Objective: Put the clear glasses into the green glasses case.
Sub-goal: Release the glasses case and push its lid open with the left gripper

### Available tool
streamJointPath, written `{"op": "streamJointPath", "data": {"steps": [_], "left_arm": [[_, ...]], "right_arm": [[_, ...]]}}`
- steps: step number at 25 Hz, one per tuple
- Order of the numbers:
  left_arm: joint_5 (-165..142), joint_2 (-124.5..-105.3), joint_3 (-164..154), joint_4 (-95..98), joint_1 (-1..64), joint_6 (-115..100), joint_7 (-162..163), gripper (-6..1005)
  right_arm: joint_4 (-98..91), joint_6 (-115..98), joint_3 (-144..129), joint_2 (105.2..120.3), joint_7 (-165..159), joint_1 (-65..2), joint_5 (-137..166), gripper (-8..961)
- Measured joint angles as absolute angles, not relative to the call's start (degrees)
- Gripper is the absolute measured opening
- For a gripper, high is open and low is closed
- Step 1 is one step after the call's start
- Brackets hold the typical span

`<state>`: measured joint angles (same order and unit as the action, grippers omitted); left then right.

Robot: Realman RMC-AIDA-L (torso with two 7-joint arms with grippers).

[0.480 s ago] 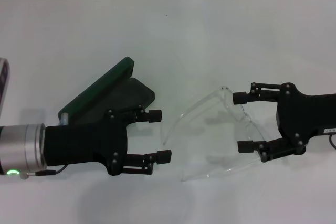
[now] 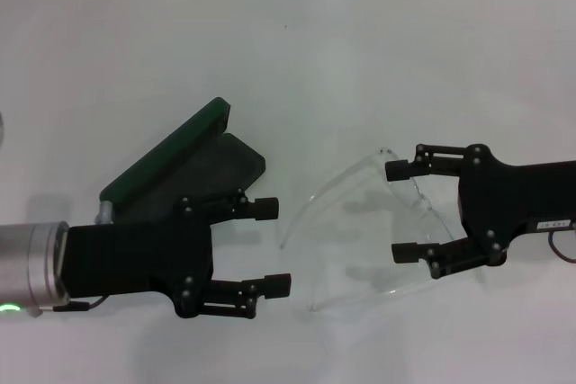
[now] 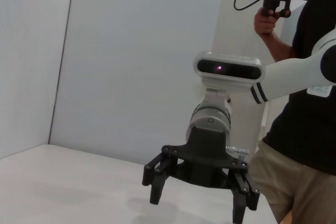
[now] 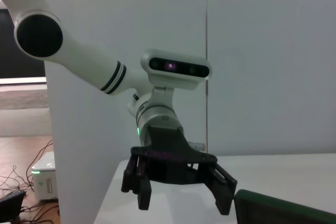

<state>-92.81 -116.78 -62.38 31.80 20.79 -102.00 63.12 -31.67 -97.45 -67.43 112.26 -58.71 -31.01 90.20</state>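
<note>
The clear glasses (image 2: 338, 183) lie on the white table right of centre, arms unfolded and pointing left. My right gripper (image 2: 399, 210) is open at their lens end, both fingers well above the front piece, not closed on it. The green glasses case (image 2: 178, 152) stands open at the left, its lid raised and its dark lining showing. My left gripper (image 2: 274, 246) is open just in front of the case, near the arm tips, holding nothing. The left wrist view shows the right gripper (image 3: 197, 203). The right wrist view shows the left gripper (image 4: 181, 198) and the case's edge (image 4: 278, 211).
The white table (image 2: 288, 60) runs back to a tiled wall. In the left wrist view a person (image 3: 307, 103) with a camera stands beyond the table behind the right arm. Cables and a small box (image 4: 44, 182) lie on the floor beside the table.
My right gripper has moved left, farther over the lens end of the glasses. My left gripper has shifted slightly toward the near edge. The glasses and case have not moved.
</note>
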Motion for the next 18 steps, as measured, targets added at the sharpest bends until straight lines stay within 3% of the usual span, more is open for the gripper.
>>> {"op": "streamJointPath", "data": {"steps": [6,12,18], "left_arm": [[-92.69,-117.02,-60.95,34.86,20.46,-102.4,65.55,869],[-97.13,-115.68,-55.52,49.85,22.27,-99.77,85.6,869],[-112.45,-117.02,-53.36,59.82,23.88,-88.11,99.86,868]], "right_arm": [[-32.09,-97.25,-67.27,112.46,-58.24,-30.08,90.44,886],[-32.44,-97.23,-67.43,112.37,-58.23,-29.97,90.45,886],[-32.64,-97.17,-67.5,112.29,-58.18,-29.92,90.53,886]]}}
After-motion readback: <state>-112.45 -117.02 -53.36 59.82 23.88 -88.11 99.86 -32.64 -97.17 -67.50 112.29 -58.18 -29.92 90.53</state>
